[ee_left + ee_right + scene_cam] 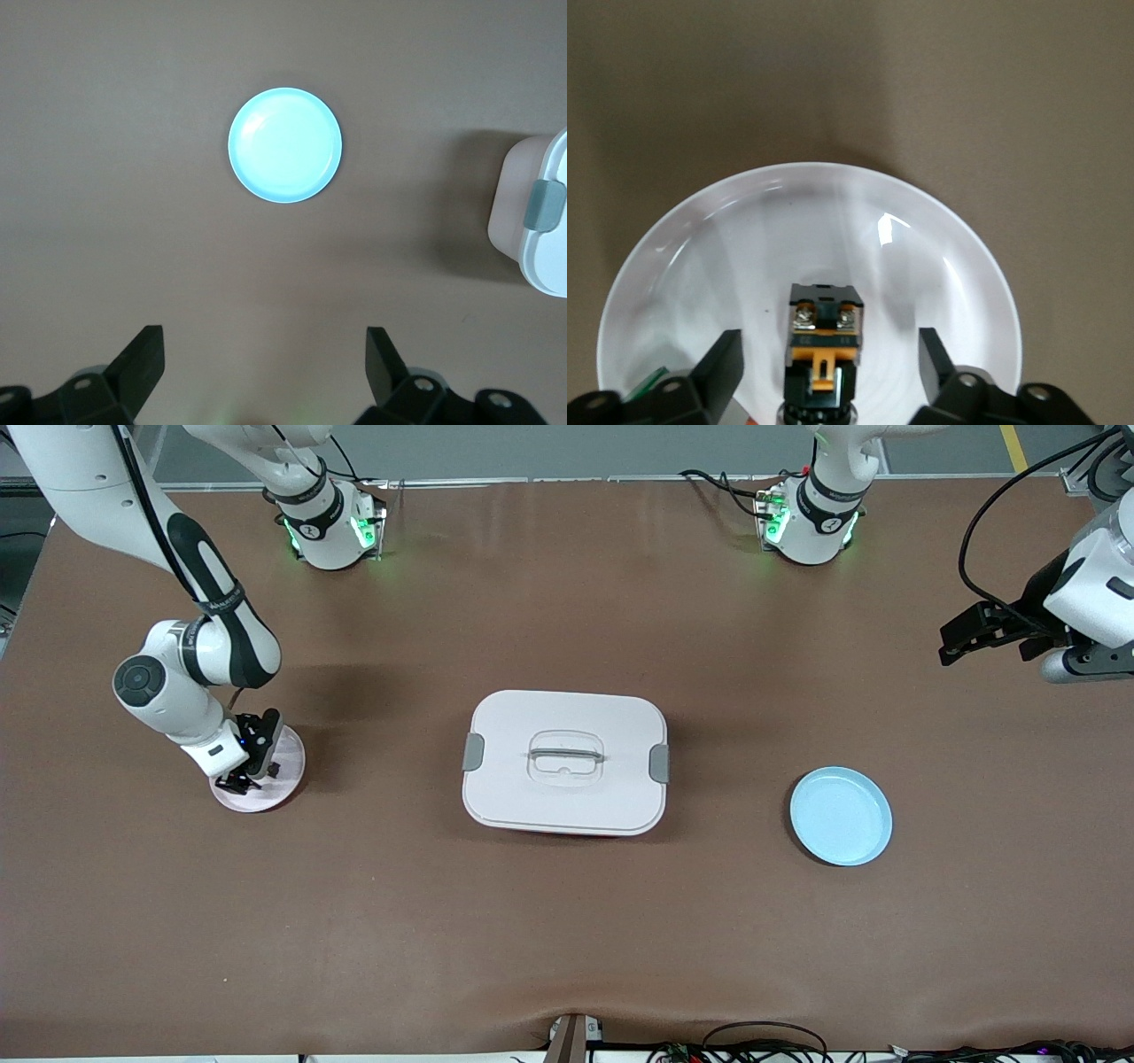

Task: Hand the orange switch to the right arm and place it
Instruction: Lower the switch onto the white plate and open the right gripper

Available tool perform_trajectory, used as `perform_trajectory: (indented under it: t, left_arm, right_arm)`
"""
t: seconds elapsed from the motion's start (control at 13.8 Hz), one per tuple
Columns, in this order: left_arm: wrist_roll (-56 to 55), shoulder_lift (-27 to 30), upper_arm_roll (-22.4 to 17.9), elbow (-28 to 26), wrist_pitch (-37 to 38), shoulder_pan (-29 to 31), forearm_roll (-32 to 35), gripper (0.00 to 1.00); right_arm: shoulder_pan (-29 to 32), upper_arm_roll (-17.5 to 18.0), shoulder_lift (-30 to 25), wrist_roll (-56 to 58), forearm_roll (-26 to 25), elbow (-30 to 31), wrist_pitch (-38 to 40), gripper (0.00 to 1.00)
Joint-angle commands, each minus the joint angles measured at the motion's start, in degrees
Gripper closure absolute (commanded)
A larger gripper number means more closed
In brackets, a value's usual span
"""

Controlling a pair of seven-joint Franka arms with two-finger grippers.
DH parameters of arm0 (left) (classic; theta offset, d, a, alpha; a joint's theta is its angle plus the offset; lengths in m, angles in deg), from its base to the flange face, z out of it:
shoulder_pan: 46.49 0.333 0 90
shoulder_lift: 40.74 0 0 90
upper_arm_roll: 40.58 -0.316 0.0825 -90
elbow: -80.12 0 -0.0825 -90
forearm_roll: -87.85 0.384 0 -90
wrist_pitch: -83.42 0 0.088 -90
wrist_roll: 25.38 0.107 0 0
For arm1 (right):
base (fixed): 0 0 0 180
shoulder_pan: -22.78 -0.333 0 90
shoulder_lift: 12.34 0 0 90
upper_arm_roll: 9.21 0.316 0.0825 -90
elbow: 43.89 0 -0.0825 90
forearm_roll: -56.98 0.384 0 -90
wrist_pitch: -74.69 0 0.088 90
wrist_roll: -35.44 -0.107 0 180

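Right gripper [241,779]: low over the pale pink plate [285,786] at the right arm's end of the table; fingers stand wide, clear of the switch on both sides, which reads as a release, so the placing looks done.
Orange switch [824,347]: sits on the pink plate between the parted fingers, touched by neither; black body, orange tab and two screws facing the right wrist camera.
White box [565,762]: lidded, grey latches at both ends, mid-table between the two plates; likely just an obstacle the hand-over had to pass.
Blue plate [841,816]: toward the left arm's end; nothing on it.
Left gripper [966,636]: raised above the left arm's end of the table, fingers wide and holding nothing; this arm waits.
Surface: brown matte table [567,939], faintly creased.
Room: cables along the nearer edge, grey floor past the bases.
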Motion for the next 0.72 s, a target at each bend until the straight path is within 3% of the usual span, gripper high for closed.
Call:
perform_trajectory:
  t: [0.0, 0.29, 0.43, 0.65]
  left_arm:
    - [0.67, 1.00, -0.13, -0.35, 0.26, 0.47, -0.73, 0.00]
    - [0.67, 1.08, -0.13, -0.35, 0.26, 0.65, -0.81, 0.00]
    - [0.67, 1.08, -0.13, -0.44, 0.34, 0.65, -0.81, 0.00]
    - [0.67, 1.08, -0.22, -0.53, 0.43, 1.43, -0.81, 0.00]
  right_arm:
    - [1.25, 0.88, -1.16, 0.33, -1.10, -0.90, 1.68, 0.00]
    - [0.29, 1.05, -3.71, -5.45, -0.93, -5.46, 13.08, 0.00]
    - [0.02, 1.31, -5.29, -14.56, -0.93, -8.36, 22.31, 0.00]
    - [-0.15, 1.58, -6.00, -31.43, -0.75, -11.70, 29.54, 0.00]
